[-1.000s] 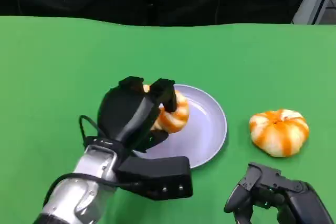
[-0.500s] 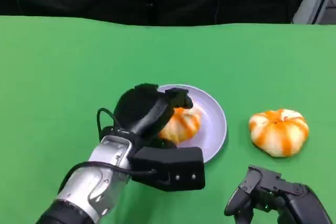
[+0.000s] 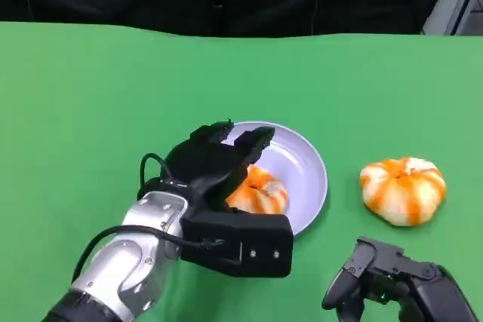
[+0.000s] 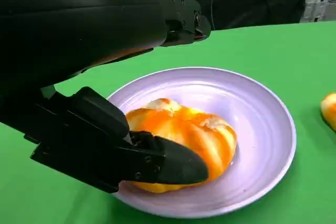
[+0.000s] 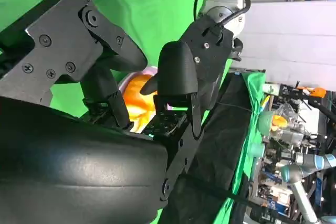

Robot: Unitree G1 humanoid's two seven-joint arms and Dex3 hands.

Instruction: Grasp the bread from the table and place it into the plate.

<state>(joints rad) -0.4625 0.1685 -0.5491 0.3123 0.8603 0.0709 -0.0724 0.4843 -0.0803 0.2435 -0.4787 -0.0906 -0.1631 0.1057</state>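
Observation:
A round orange-and-white striped bread (image 3: pixel 259 191) lies on the pale lilac plate (image 3: pixel 311 165) near the table's middle. My left hand (image 3: pixel 219 162) hovers over the plate's left side with its fingers spread. In the left wrist view the upper fingers (image 4: pixel 178 17) stand well above the bread (image 4: pixel 184 137), while the lower finger (image 4: pixel 176 165) lies against its near side on the plate (image 4: pixel 262 129). My right hand (image 3: pixel 385 284) hangs still above the table at the front right, holding nothing. A sliver of the bread (image 5: pixel 134 103) shows between its fingers in the right wrist view.
A second striped bread (image 3: pixel 402 190) sits on the green table (image 3: pixel 90 96) to the right of the plate, just beyond my right hand. A black backdrop runs behind the table's far edge.
My left hand carried the bread rightward from the plate's left edge and down onto the plate, then spread its fingers off it. The right hand has stayed put.

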